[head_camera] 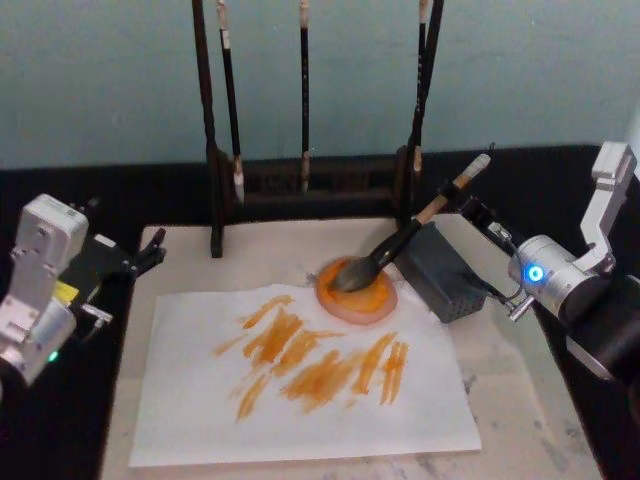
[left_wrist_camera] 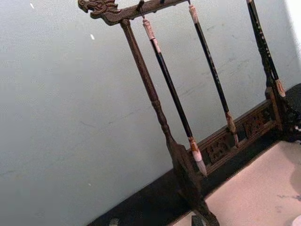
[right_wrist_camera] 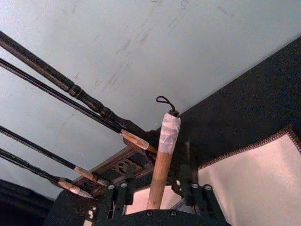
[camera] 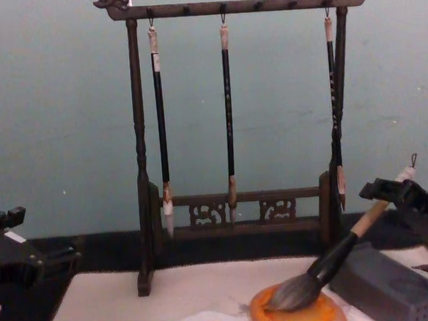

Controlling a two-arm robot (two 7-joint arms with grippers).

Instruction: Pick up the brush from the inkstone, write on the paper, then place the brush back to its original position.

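The brush leans with its bushy dark tip in the round orange inkstone. Its tan handle rises to the back right across the grey block. My right gripper is at the upper handle, just below the white-wrapped end. In the right wrist view the handle stands between the fingers with a gap on each side, so the gripper is open. The chest view shows the brush resting in the inkstone. The white paper in front bears several orange strokes. My left gripper hangs open at the left edge.
A dark wooden rack with three thin hanging brushes stands at the back of the cream felt mat. A grey block with small holes sits right of the inkstone, under the brush handle. Black cloth surrounds the mat.
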